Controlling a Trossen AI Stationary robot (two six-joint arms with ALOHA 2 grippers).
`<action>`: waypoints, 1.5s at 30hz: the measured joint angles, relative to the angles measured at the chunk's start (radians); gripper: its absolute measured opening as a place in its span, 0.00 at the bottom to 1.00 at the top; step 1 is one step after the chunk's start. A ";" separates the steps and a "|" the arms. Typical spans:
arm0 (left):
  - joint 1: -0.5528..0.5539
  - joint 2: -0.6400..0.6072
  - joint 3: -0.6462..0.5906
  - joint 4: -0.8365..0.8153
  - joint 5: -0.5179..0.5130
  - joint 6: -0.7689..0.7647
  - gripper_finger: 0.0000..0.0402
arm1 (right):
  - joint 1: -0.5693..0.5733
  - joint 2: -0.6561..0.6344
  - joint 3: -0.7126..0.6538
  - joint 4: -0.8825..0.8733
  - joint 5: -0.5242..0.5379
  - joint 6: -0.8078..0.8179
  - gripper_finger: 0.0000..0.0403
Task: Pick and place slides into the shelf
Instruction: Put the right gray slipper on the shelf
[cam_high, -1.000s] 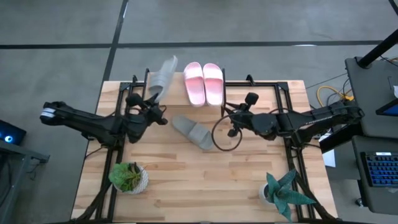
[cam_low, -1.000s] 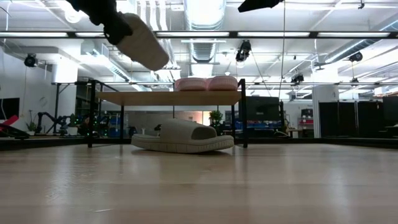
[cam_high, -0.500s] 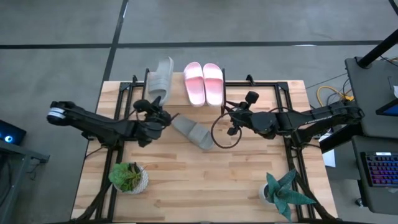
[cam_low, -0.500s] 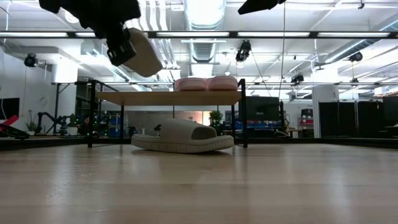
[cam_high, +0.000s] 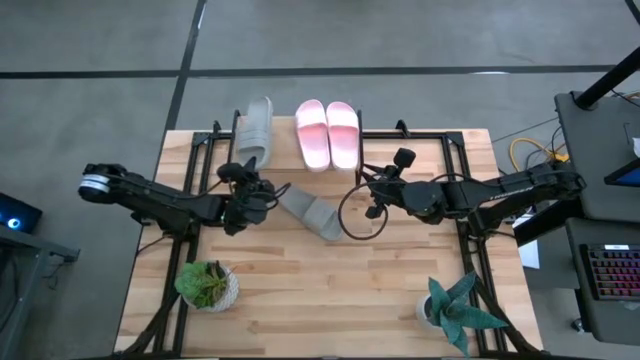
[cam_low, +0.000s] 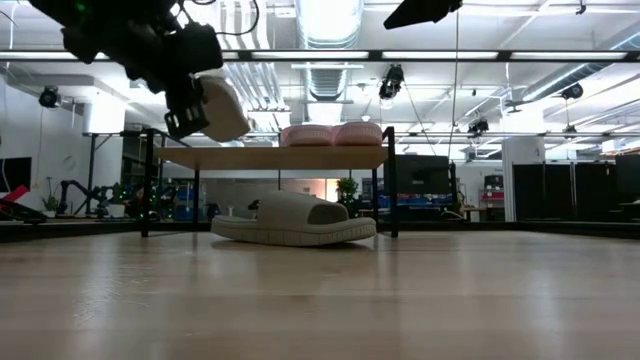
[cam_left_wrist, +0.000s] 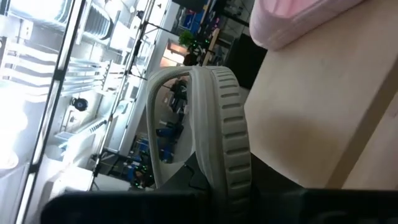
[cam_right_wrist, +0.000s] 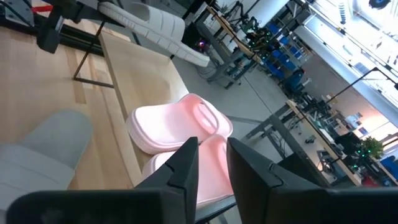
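Observation:
A grey slide (cam_high: 256, 125) is in my left gripper (cam_high: 245, 192) over the left end of the shelf (cam_low: 270, 157). In the low view the grey slide (cam_low: 225, 106) sits just above the plank. I cannot tell whether they touch. Two pink slides (cam_high: 327, 133) lie side by side, soles down, on the shelf top. A second grey slide (cam_high: 310, 212) lies sole-down on the table in front of the shelf. My right gripper (cam_high: 372, 192) hovers open to the right of that slide, touching nothing. My left gripper is shut on the grey slide's near end (cam_left_wrist: 231, 186), coming level from the table's near side, along the slide's length. The gripper's fingers show dark at the bottom of the wrist view. The slide reaches out beyond the fingers over the shelf plank (cam_left_wrist: 311, 124), sole toward it.
Two potted plants stand at the near corners, one on the left (cam_high: 207, 285) and one on the right (cam_high: 458, 310). A black cable loop (cam_high: 365, 215) hangs by the right gripper. Black frame bars run along both table sides. Bare wood lies between the plants.
My left gripper has come down toward the shelf and shifted a little toward the table's near edge and right. The grey slide it holds has dropped from high above the plank to just over it. It has also turned from slanted to nearly parallel with the pink slides.

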 joint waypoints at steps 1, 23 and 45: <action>0.000 -0.004 -0.008 0.004 0.001 -0.003 0.02 | 0.000 0.000 0.000 0.000 0.000 0.000 0.19; 0.004 -0.006 -0.096 0.009 0.044 -0.028 0.11 | 0.000 0.000 0.000 0.002 0.000 0.000 0.19; 0.004 -0.059 -0.120 -0.004 0.273 -0.077 0.64 | 0.000 0.000 0.000 0.003 0.000 0.000 0.18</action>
